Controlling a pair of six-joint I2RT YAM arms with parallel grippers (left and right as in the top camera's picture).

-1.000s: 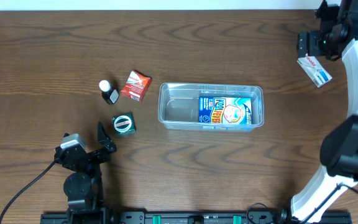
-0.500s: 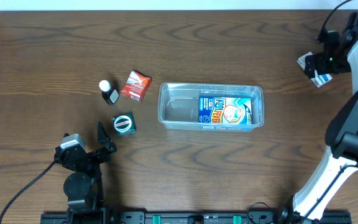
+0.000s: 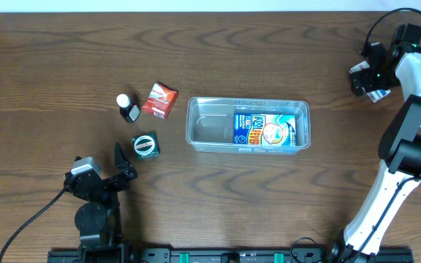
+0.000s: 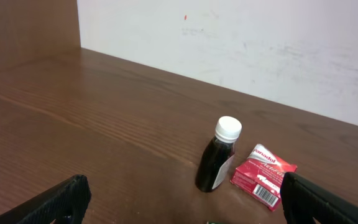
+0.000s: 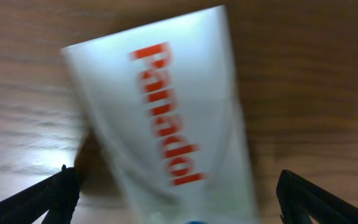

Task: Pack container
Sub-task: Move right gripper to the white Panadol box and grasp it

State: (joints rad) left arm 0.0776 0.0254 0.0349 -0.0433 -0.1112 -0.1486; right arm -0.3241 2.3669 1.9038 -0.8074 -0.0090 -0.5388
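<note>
Two arms work at a wooden table [image 3: 42,66], with the packing judged partly done. Nearest the base, the left gripper [image 3: 123,166] rests idle, its fingers [image 4: 67,200] spread wide and holding nothing. Just beyond it lies a small dark green box [image 3: 146,145] with a white label, its print too small to read. At the centre sits the clear container [image 3: 203,128], long side across the table. A blue box [image 3: 265,131] marked "KOOL FEVER" lies flat in its right half, and its left half is free. Farther back on the left stand a dark bottle [image 4: 219,155] with a white cap and, just beside it, a red box [image 4: 263,177] lettered "Panadol". At the far right, the right gripper [image 5: 176,193] hovers over a white box [image 5: 160,118] bearing "Panadol" in red, its fingers spread on either side and not closed. The step in hand appears to be grasping this box. To do it well, square the wrist to the slightly tilted box, lower until the fingers bracket its two long sides, and close gently on the card. Then lift clear of the container's rim.
</note>
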